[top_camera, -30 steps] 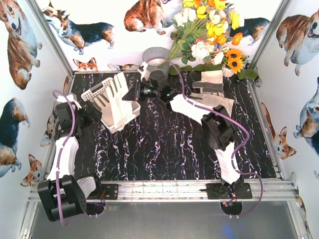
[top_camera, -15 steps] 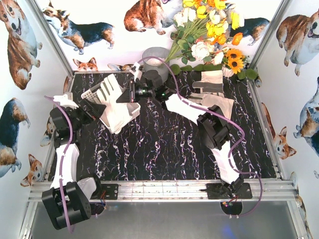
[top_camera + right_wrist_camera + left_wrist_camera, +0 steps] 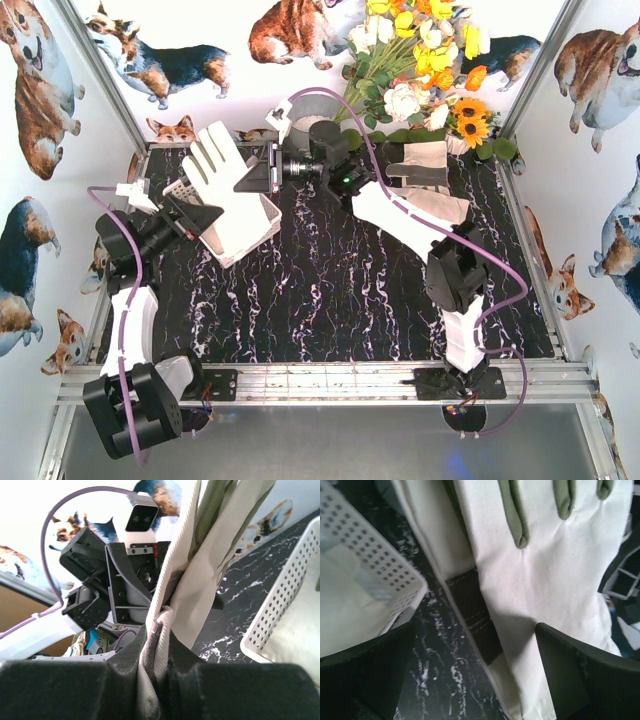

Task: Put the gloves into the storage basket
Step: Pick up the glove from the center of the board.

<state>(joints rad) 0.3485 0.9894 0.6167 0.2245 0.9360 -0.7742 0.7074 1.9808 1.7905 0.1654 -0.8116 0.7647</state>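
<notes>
Holding glove (image 3: 220, 165) above basket (image 3: 258, 238), right pincer (image 3: 255, 172) clamped.

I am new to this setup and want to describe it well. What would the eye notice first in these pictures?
First, a cream glove held up in the right fingers, close to the white storage basket at the far left of the table. Then the bright bouquet at the far right corner, with more gloves lying before it.

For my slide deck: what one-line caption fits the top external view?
Right end effector holds a cream glove over the white storage basket; left end effector hangs open beside it.
</notes>
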